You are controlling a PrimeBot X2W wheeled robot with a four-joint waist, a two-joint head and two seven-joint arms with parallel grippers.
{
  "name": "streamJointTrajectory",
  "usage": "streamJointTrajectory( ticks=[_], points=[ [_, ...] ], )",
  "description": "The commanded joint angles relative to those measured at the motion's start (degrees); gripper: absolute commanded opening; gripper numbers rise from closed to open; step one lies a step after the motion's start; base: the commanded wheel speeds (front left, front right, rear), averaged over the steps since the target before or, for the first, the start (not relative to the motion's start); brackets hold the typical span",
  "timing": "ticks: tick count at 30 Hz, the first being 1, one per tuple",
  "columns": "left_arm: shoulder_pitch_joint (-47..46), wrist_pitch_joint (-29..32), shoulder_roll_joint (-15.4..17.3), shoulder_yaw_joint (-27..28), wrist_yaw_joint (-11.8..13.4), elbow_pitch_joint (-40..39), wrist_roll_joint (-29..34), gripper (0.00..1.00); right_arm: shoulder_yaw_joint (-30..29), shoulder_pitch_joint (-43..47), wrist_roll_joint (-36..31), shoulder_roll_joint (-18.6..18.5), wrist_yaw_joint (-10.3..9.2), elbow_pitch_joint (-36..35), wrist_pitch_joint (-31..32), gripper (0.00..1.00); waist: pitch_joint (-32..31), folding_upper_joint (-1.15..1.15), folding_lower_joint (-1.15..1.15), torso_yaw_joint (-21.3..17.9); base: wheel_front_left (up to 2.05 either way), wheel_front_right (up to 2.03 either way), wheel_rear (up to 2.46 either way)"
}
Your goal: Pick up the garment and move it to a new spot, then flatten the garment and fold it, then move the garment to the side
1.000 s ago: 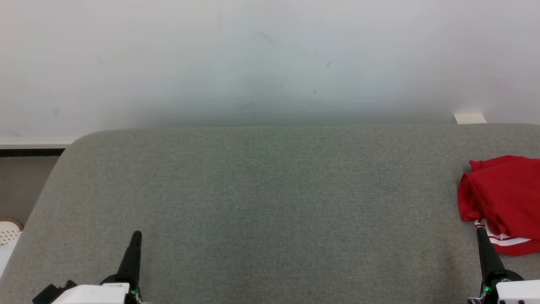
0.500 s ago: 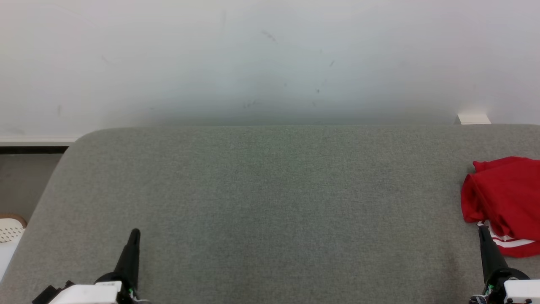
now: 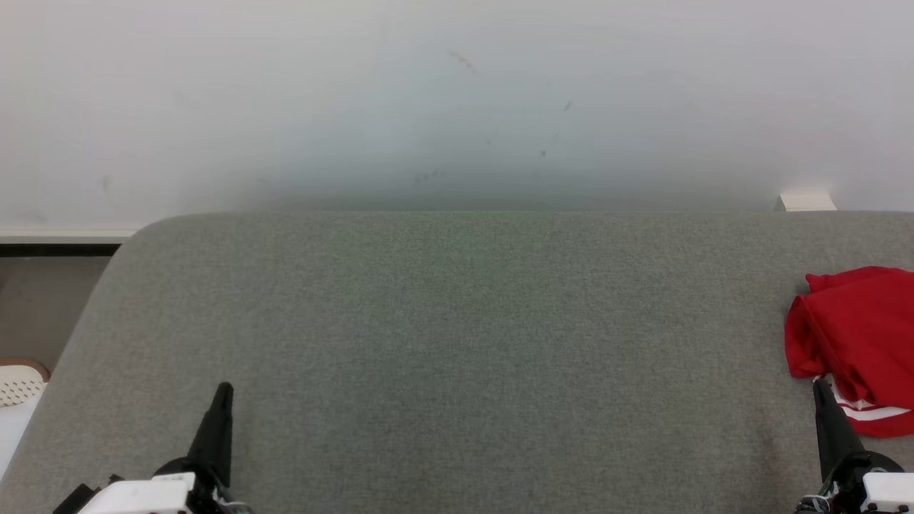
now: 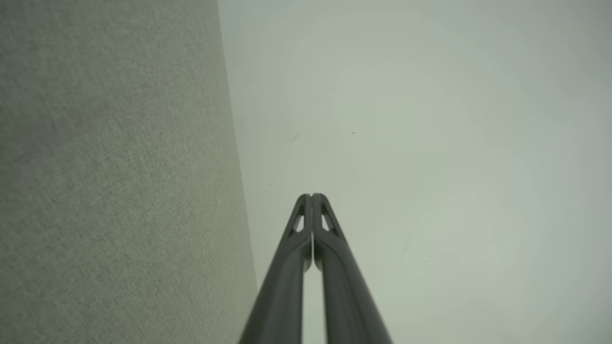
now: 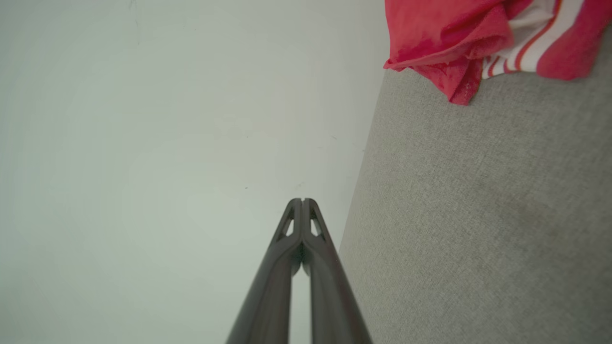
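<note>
Garment (image 3: pixel 860 328) — one, red, bunched on the grey surface (image 3: pixel 457 343) — left hand (image 3: pixel 224 387) and right hand (image 3: pixel 819 384) both clenched empty.

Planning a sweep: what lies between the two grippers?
In the head view, bare grey fabric surface runs from the left gripper to the right gripper.

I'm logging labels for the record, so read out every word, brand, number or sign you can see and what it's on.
No readable text anywhere.
The red garment shows white stripes but no lettering.
The wall has faint scuffs, not writing.
The grey padded surface is unmarked.
</note>
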Motion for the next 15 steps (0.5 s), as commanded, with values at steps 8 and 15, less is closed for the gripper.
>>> streamJointTrajectory(
  ticks=[8,15],
  points=[
    [-0.41,0.22,0.33,0.13,-0.35,-0.19,-0.76,0.0,-0.26,-0.72,0.07,0.01,-0.1,-0.25,0.19,0.0,0.0,0.0,0.0,0.0,0.0,0.0,0.0],
    [-0.41,0.21,0.33,0.13,-0.35,-0.18,-0.76,0.0,-0.26,-0.71,0.06,0.0,-0.1,-0.26,0.2,0.0,0.0,0.0,0.0,0.0,0.0,0.0,0.0]
  ],
)
